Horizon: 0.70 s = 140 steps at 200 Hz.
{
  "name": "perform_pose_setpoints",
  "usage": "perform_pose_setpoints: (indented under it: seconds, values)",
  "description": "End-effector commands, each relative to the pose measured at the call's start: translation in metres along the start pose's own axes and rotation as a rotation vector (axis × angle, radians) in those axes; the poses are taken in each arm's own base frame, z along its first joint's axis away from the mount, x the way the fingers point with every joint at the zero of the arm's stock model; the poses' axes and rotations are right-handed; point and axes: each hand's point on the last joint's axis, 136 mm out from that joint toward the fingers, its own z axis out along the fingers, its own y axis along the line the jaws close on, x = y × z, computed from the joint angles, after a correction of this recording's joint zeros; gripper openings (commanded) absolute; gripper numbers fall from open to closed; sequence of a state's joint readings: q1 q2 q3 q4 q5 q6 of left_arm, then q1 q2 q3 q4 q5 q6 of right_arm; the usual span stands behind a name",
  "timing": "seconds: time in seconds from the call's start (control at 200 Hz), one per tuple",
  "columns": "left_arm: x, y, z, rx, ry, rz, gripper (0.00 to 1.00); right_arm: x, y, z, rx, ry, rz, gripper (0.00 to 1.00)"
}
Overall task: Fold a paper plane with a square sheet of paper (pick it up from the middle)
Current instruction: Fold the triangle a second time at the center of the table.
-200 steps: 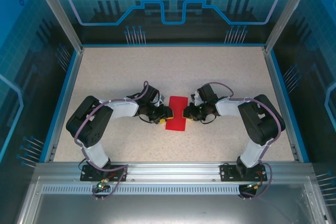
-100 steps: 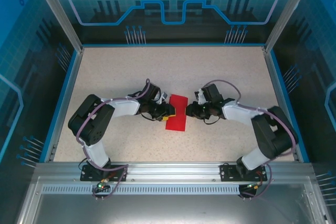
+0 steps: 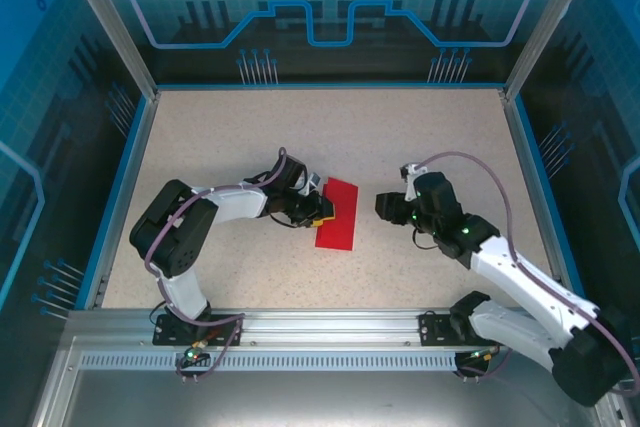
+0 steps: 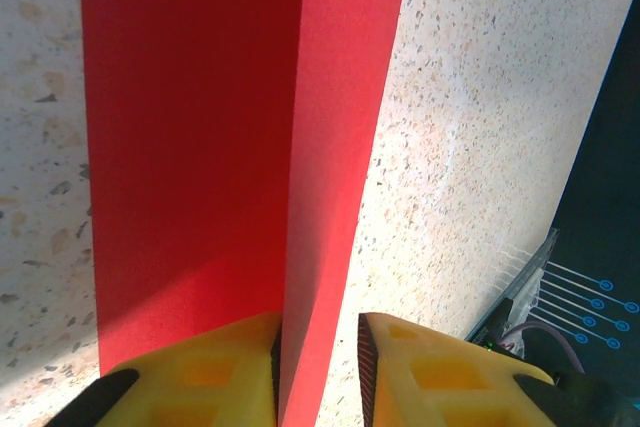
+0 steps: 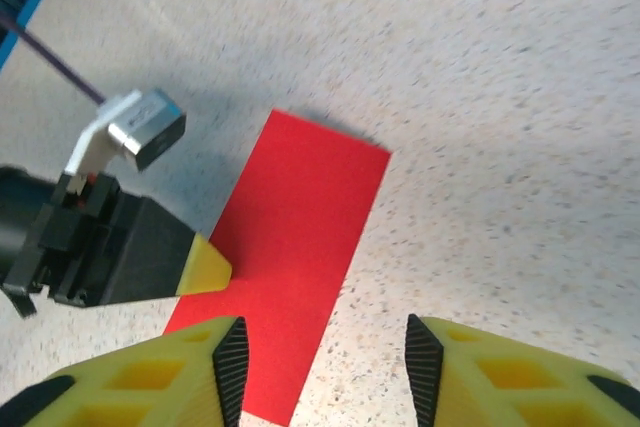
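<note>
The left arm lies low over the table (image 3: 220, 137). Its elbow is bent near the left side and its forearm stretches right, so the left gripper (image 3: 322, 210) sits at the left long edge of the square sheet of paper (image 3: 338, 217). In the left wrist view its yellow fingers (image 4: 215, 377) are only a narrow gap apart. The red paper's (image 4: 190, 147) lengthwise crease runs into that gap, and one finger overlaps the sheet.

There is one sheet, bright red and folded into a long rectangle. It lies near the middle of the table, tilted slightly. There are two arms.

The right arm reaches in from the near right corner, with a purple cable (image 3: 480, 167) looping above it. The right gripper (image 3: 383, 204) hangs to the right of the paper without touching it. In the right wrist view its fingers (image 5: 140, 377) are spread wide, and the paper (image 5: 300, 237) lies beyond them with the left gripper's yellow tip (image 5: 207, 267) on its edge. A small silver camera box (image 5: 140, 132) sits on that left wrist.

A blue rim (image 3: 125, 197) borders the table, and an aluminium rail (image 3: 320, 322) runs along its near edge.
</note>
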<state>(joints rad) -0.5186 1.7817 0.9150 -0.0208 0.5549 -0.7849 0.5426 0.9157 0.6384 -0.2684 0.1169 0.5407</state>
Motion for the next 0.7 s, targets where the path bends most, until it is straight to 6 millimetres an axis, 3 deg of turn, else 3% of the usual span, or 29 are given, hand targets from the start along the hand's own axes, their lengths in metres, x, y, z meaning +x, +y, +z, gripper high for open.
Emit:
perform_pose_setpoints:
  seconds: [0.0,0.135,0.21,0.265,0.42,0.52,0.695]
  values:
    - [-0.007,-0.005,0.000,0.008,-0.002,-0.004,0.28,0.007,-0.032,-0.009,0.143,-0.005,-0.032,0.56]
    - [-0.007,-0.005,-0.001,-0.001,-0.002,-0.001,0.28,0.022,-0.036,0.004,0.132,0.065,-0.002,0.58]
    - [-0.007,-0.004,0.000,-0.001,-0.003,-0.003,0.27,0.038,-0.022,0.014,0.040,0.185,-0.023,0.58]
    - [-0.008,-0.005,0.000,0.002,-0.001,-0.006,0.28,0.050,-0.013,0.021,-0.011,0.259,-0.022,0.53]
    - [-0.008,-0.005,0.001,0.008,0.002,-0.005,0.28,0.067,0.021,0.036,-0.138,0.306,-0.080,0.53]
    - [-0.007,-0.004,0.001,0.001,0.006,-0.006,0.27,0.072,0.037,0.036,-0.098,0.288,-0.206,0.56]
    - [-0.008,-0.004,0.002,0.001,0.003,-0.013,0.27,0.078,0.042,0.035,0.045,0.260,-0.372,0.56]
